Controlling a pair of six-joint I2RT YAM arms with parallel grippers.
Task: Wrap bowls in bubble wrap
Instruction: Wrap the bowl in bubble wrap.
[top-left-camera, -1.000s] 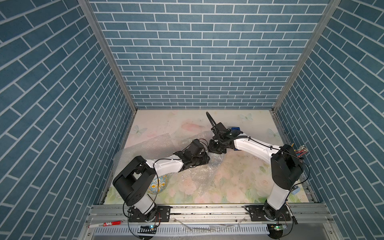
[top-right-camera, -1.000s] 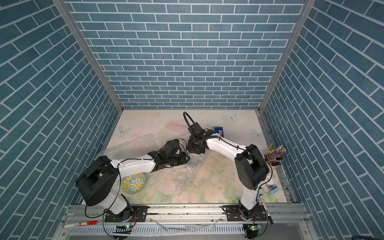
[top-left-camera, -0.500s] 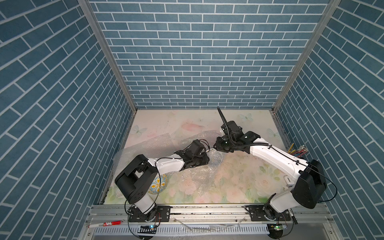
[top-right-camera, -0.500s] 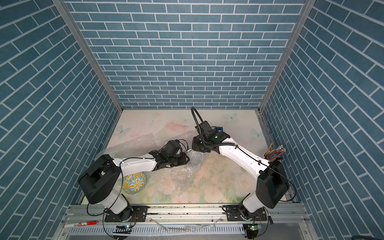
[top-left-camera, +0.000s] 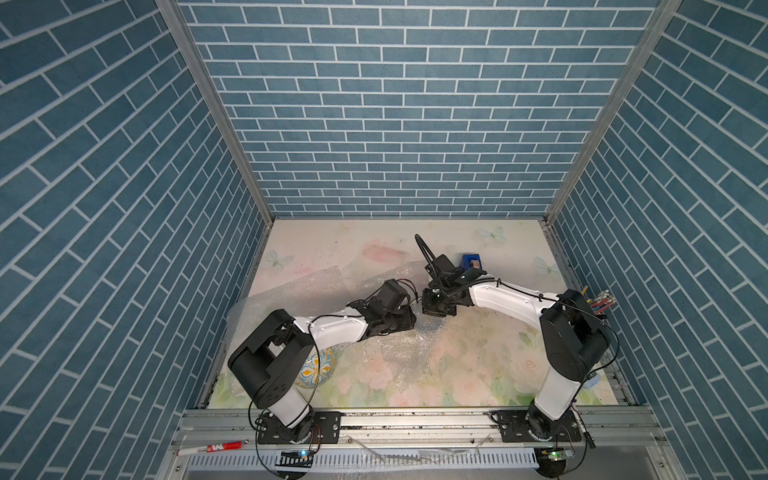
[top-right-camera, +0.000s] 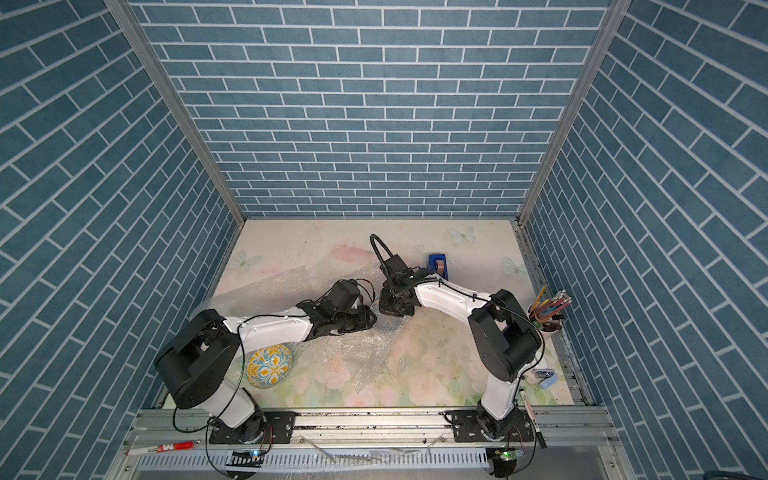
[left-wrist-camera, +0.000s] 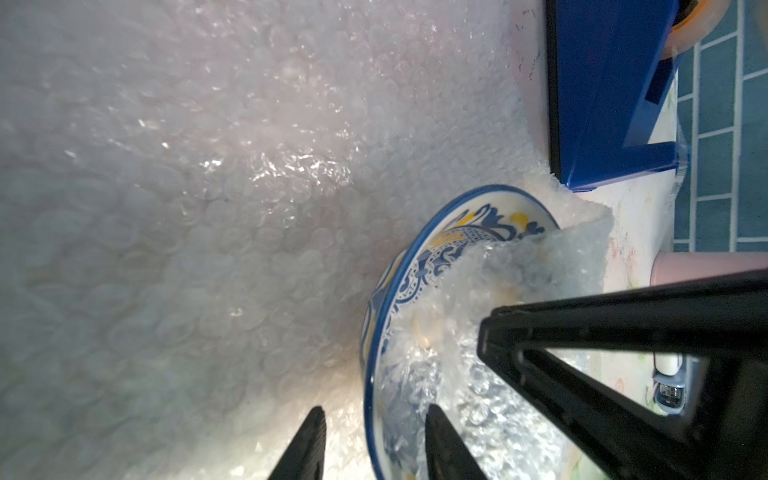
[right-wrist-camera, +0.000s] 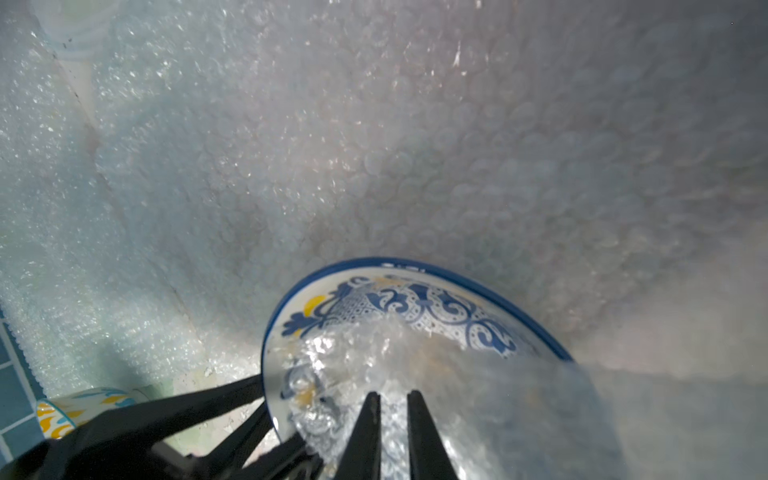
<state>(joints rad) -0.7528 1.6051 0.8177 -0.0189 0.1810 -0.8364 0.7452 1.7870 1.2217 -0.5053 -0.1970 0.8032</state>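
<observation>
The blue-and-white bowl (left-wrist-camera: 419, 266) (right-wrist-camera: 415, 303) is tipped up on the bubble wrap (top-left-camera: 291, 295) (left-wrist-camera: 208, 208) at the table's middle; the arms hide it in both top views. My left gripper (left-wrist-camera: 374, 409) (top-left-camera: 409, 322) straddles its rim, one finger inside and one outside. A fold of wrap lies in the bowl, and my right gripper (right-wrist-camera: 392, 395) (top-left-camera: 434, 309) is pinched on it. The yellow-and-blue bowl (top-right-camera: 270, 365) (top-left-camera: 318, 368) lies upside down near the left arm's base.
A blue tape dispenser (top-left-camera: 471, 262) (left-wrist-camera: 602, 104) stands just behind the right gripper. A cup of pens (top-right-camera: 548, 316) sits at the right edge. A red-and-white marker (top-left-camera: 208, 462) lies on the front rail. The wrap (top-right-camera: 353, 345) spreads over the table's left and middle.
The right arm's elbow swung out to the right and came back. Its jaws have narrowed onto the wrap in the bowl. The left arm has hardly moved.
</observation>
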